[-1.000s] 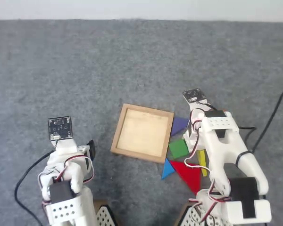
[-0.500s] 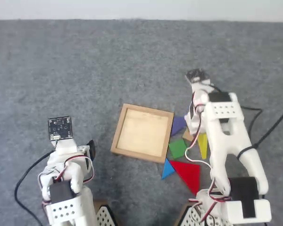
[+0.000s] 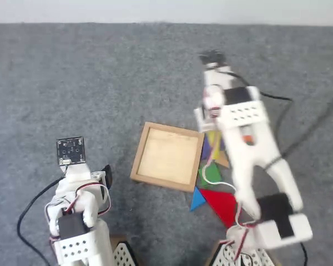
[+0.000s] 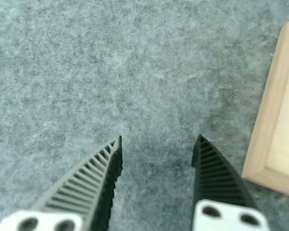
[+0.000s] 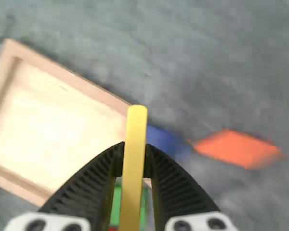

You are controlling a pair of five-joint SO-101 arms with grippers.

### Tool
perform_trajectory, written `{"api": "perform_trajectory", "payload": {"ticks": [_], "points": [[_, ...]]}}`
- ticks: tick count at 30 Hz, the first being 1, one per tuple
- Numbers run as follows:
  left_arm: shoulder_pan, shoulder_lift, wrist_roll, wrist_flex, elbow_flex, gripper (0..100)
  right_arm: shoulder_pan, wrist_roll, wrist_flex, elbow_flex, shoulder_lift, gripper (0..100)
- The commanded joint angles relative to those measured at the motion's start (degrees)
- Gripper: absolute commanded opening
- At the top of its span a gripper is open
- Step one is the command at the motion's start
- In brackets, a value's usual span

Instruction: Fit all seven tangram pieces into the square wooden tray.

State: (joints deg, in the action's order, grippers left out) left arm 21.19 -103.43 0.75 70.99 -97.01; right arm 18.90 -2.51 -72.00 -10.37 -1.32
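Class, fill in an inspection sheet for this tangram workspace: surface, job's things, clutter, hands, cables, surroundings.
Surface: grey carpet.
Job's things: square wooden tray, nothing in it. The red triangle, blue triangle, green square, purple piece and orange piece lie on the carpet along the tray's side nearest the right arm. The yellow piece is gripped edge-on.
Clutter: nothing seen.
Hands: left hand open, over bare carpet beside the tray. Right hand shut on the yellow piece, above the tray's edge.
Cables: black cable by the left arm's base, and a second cable by the right arm.
Surroundings: pale wall beyond the carpet.
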Motion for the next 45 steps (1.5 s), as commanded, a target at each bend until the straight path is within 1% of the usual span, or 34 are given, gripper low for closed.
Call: {"api": "perform_trajectory", "payload": {"ticks": [1, 2, 7, 10, 14, 18, 20, 23, 27, 32, 35, 39, 41, 45], "points": [[0.3, -1.1, 0.4, 0.3, 0.6, 23, 6.8, 1.3, 3.7, 7.5, 7.3, 0.7], [0.3, -1.1, 0.4, 0.3, 0.6, 23, 8.0, 1.7, 3.6, 9.5, 9.5, 0.7], [0.3, -1.1, 0.4, 0.3, 0.6, 23, 10.9, 8.7, 1.0, 19.8, 20.3, 0.7], [0.3, -1.1, 0.4, 0.3, 0.6, 23, 12.0, 14.2, 2.9, 22.5, 24.8, 0.7], [0.3, -1.1, 0.4, 0.3, 0.6, 23, 15.3, 21.8, 4.0, 25.9, 27.2, 0.7], [0.3, -1.1, 0.4, 0.3, 0.6, 23, 19.6, 31.4, 4.1, 27.9, 27.8, 0.7], [0.3, -1.1, 0.4, 0.3, 0.6, 23, 21.1, 34.5, 4.7, 27.9, 27.9, 0.8], [0.3, -1.1, 0.4, 0.3, 0.6, 23, 21.2, 35.9, 4.9, 27.8, 27.9, 0.9], [0.3, -1.1, 0.4, 0.3, 0.6, 23, 21.0, 34.9, 4.4, 27.5, 28.0, 0.9], [0.3, -1.1, 0.4, 0.3, 0.6, 23, 20.4, 34.5, 7.1, 24.9, 28.0, 1.8], [0.3, -1.1, 0.4, 0.3, 0.6, 23, 20.0, 31.9, 10.8, 21.5, 28.0, 11.0], [0.3, -1.1, 0.4, 0.3, 0.6, 23, 20.0, 32.2, 13.1, 18.6, 27.9, 24.7], [0.3, -1.1, 0.4, 0.3, 0.6, 23, 19.3, 32.0, 12.8, 18.5, 27.8, 27.5], [0.3, -1.1, 0.4, 0.3, 0.6, 23, 15.8, 31.9, 10.2, 19.0, 27.1, 27.7]]}}
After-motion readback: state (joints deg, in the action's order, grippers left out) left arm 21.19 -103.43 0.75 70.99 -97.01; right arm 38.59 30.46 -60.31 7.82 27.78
